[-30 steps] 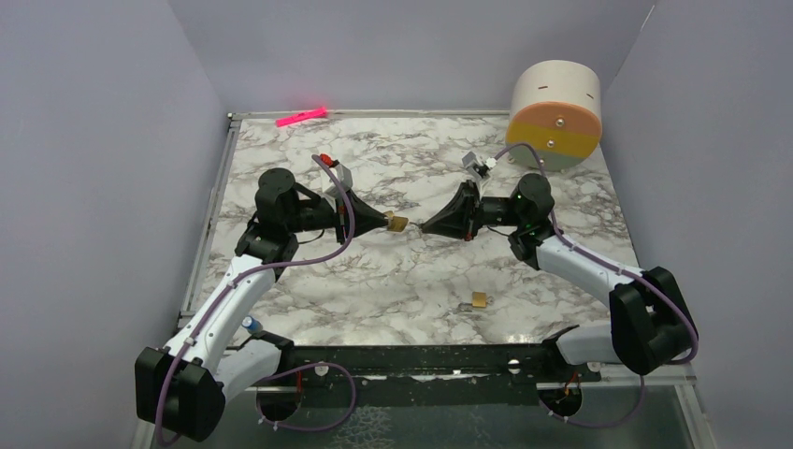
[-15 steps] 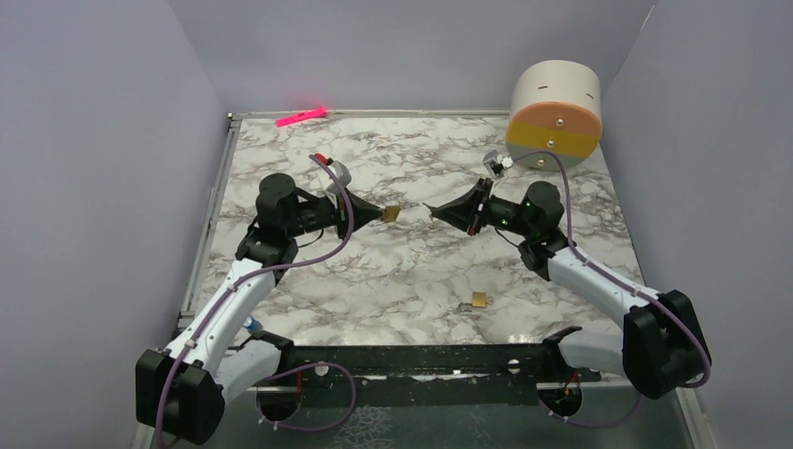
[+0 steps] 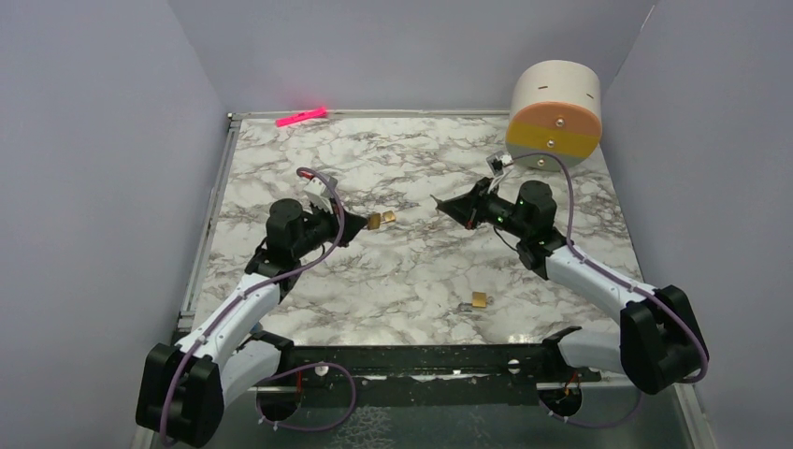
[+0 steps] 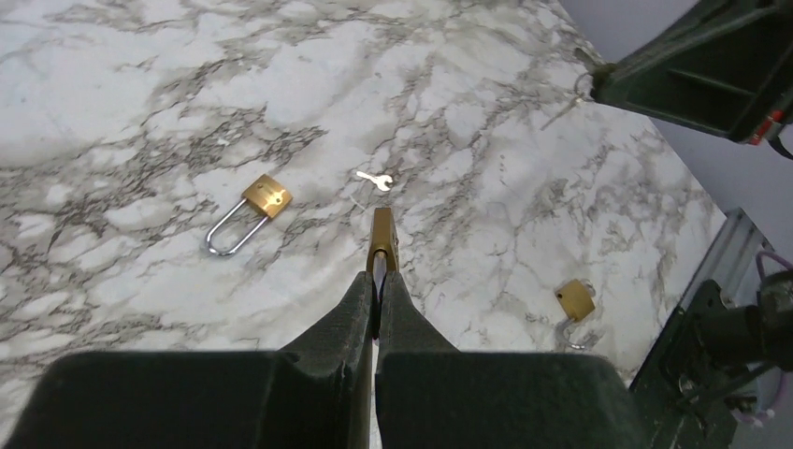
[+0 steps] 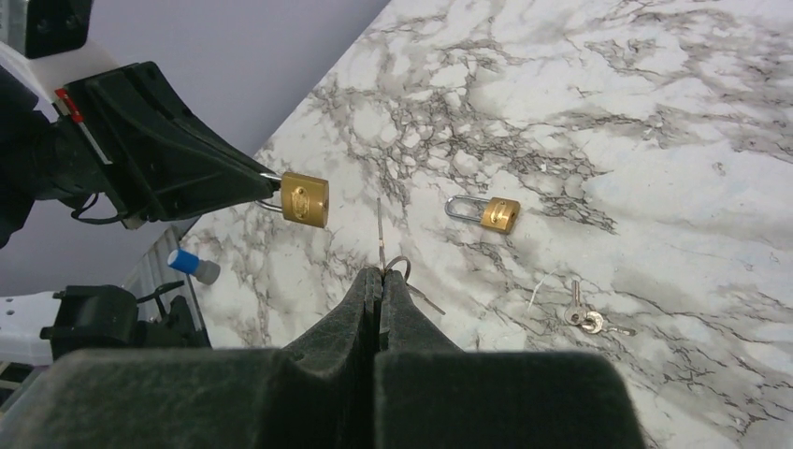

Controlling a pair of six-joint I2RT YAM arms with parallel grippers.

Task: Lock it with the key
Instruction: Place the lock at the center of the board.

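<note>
While the left end effector grips the padlock by its shackle over the desk centre, the right end effector, clenched on the key nearer the right edge, should square the blade to the keyway, then advance slowly.

**Overhead View: Arm and Object Positions**

We find the left gripper closed on a brass padlock, left of centre over the marble surface. The right gripper faces it from the right, apart from it, with its jaws drawn to a fine tip. We cannot resolve what it holds. A second padlock lies near the front edge. A pink stick lies at the rear left corner. A cream, orange and yellow drum stands at the rear right.
</note>
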